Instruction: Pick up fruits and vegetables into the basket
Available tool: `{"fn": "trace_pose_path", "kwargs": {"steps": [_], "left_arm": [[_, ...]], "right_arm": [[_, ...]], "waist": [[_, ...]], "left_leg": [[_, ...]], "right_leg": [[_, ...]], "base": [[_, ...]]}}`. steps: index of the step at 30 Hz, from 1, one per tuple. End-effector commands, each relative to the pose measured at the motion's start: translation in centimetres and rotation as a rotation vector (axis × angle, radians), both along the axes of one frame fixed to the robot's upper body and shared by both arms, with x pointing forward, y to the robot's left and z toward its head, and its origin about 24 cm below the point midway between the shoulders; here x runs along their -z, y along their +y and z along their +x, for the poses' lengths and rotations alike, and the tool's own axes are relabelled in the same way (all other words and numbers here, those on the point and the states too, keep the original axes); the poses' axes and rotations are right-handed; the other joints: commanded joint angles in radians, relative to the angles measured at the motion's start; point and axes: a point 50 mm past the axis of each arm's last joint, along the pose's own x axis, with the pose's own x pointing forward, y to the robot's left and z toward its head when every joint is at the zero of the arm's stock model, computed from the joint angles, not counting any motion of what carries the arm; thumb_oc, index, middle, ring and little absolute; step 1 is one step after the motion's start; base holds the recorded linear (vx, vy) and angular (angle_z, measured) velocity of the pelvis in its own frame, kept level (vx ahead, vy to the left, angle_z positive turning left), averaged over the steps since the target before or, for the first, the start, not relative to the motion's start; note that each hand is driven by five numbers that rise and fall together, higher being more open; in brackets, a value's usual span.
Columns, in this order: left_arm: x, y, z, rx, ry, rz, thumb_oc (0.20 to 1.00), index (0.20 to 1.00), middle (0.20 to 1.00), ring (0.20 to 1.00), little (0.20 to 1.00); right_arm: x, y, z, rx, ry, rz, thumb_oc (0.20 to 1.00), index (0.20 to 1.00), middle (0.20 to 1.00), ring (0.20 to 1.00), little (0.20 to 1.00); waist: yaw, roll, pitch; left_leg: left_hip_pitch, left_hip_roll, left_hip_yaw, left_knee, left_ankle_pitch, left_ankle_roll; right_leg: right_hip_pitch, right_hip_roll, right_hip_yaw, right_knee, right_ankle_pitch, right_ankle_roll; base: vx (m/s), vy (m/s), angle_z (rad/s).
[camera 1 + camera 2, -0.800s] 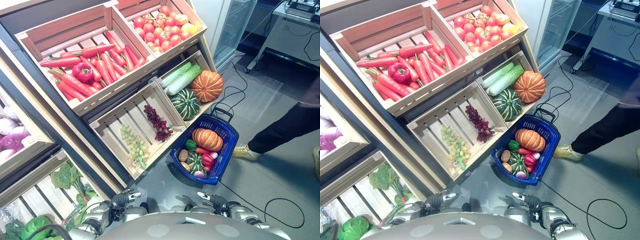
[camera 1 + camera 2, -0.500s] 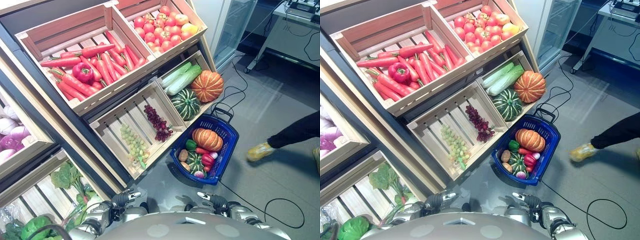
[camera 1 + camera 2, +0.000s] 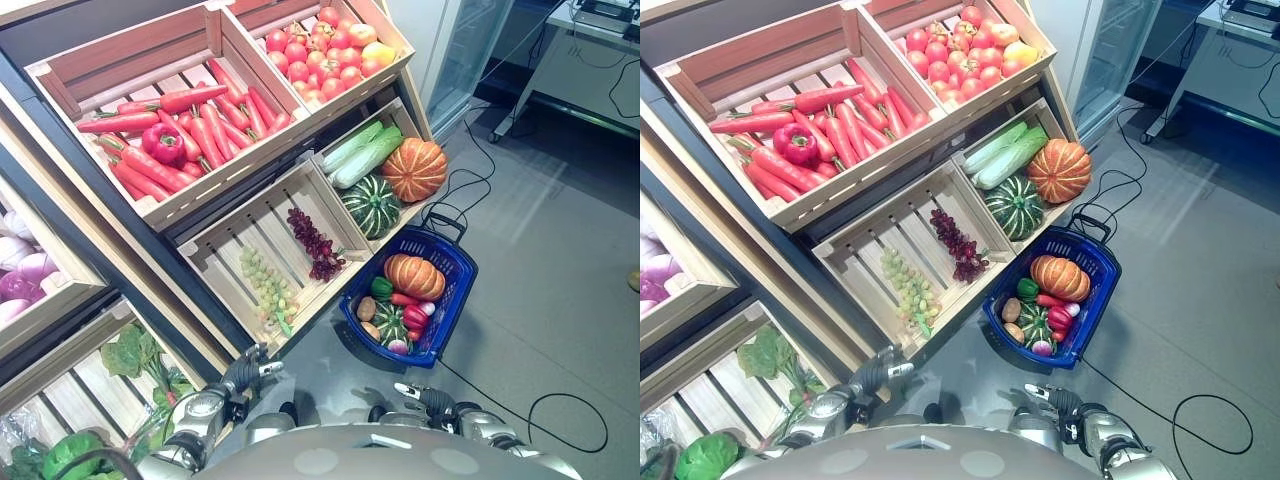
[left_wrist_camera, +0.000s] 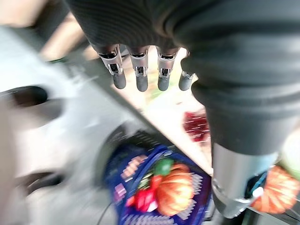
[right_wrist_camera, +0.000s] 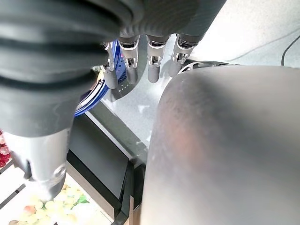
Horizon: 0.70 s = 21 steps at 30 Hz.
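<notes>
My left hand [image 3: 244, 376] hangs low by the grape crate [image 3: 262, 262], fingers straight and empty — placed to reach the green grapes [image 3: 262, 283]. My right hand [image 3: 425, 399] waits open too. The blue basket [image 3: 448, 302] sits on the floor beside the crates, already holding an orange pumpkin [image 3: 413, 277].

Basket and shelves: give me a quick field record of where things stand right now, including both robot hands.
basket: blue basket on the floor beside the shelves
basket contents: orange pumpkin, a striped green squash, several smaller red and green items
crate by basket: purple grapes and green grapes
crate behind basket: orange pumpkin, striped squash, pale green stalks
upper crates: carrots with a red pepper; red fruit
left robot hand: low near the crate front, fingers straight, empty
right robot hand: low, fingers straight, empty
</notes>
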Motion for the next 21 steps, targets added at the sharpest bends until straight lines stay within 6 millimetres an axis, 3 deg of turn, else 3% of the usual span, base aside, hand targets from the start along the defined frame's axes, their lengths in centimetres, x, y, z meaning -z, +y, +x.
{"fn": "trace_pose_path", "kwargs": {"steps": [1,6,10,12,13,15,21], "left_arm": [[-4.8,-0.4,6.3,0.123,-0.376,0.213,1.0,1.0,1.0,1.0,1.0],[-6.4,-0.9,5.6,0.229,-0.714,0.566,1.0,1.0,1.0,1.0,1.0],[-8.9,-1.0,6.8,0.241,-0.897,0.716,1.0,1.0,1.0,1.0,1.0],[-11.4,-0.6,8.1,0.238,-1.013,0.806,1.0,1.0,1.0,1.0,1.0],[-13.5,-0.4,9.0,0.257,-1.119,0.898,1.0,1.0,1.0,1.0,1.0],[-15.2,-0.3,9.7,0.268,-1.195,0.973,1.0,1.0,1.0,1.0,1.0],[-23.2,2.1,13.1,0.312,-1.415,1.377,1.0,1.0,1.0,1.0,1.0]], "right_arm": [[-1.5,-0.8,3.7,0.014,-0.173,-0.019,1.0,1.0,1.0,1.0,1.0],[-2.8,-1.4,5.5,0.033,-0.364,-0.03,1.0,1.0,1.0,1.0,1.0],[-4.7,-1.0,7.8,0.016,-0.518,-0.048,1.0,1.0,1.0,1.0,1.0],[-6.7,-0.7,9.6,-0.01,-0.637,-0.065,1.0,1.0,1.0,1.0,1.0],[-8.5,-0.6,10.9,-0.028,-0.734,-0.076,1.0,1.0,1.0,1.0,1.0],[-9.8,-0.5,11.7,-0.045,-0.805,-0.088,1.0,1.0,1.0,1.0,1.0],[-14.9,-1.0,14.1,-0.065,-1.049,-0.127,1.0,1.0,1.0,1.0,1.0]], "waist": [[-0.003,-0.009,0.056],[-0.007,-0.001,0.078],[-0.022,0.017,0.116],[-0.037,0.034,0.157],[-0.048,0.046,0.194],[-0.057,0.056,0.222],[-0.108,0.094,0.329]], "left_leg": [[-0.002,-0.077,0.053,0.047,-0.13,0.061],[-0.032,-0.073,0.061,0.07,-0.132,0.066],[-0.068,-0.074,0.059,0.1,-0.136,0.063],[-0.114,-0.075,0.057,0.137,-0.136,0.06],[-0.166,-0.076,0.054,0.182,-0.14,0.059],[-0.207,-0.075,0.055,0.215,-0.141,0.057],[-0.386,-0.083,0.071,0.334,-0.128,0.039]], "right_leg": [[-0.046,0.006,0.046,0.1,-0.075,0.03],[-0.082,-0.003,0.038,0.128,-0.082,0.023],[-0.135,-0.018,0.034,0.182,-0.096,0.016],[-0.196,-0.03,0.034,0.246,-0.115,0.008],[-0.259,-0.039,0.039,0.308,-0.133,0.0],[-0.307,-0.045,0.044,0.359,-0.147,-0.003],[-0.498,-0.064,0.076,0.498,-0.174,-0.017]], "base": [[0.03,-0.014,0.0],[0.04,-0.028,0.01],[0.0,0.009,0.0],[-0.09,0.055,-0.02],[-0.13,0.059,-0.02],[-0.11,0.031,0.01],[-0.06,0.017,-0.09]]}}
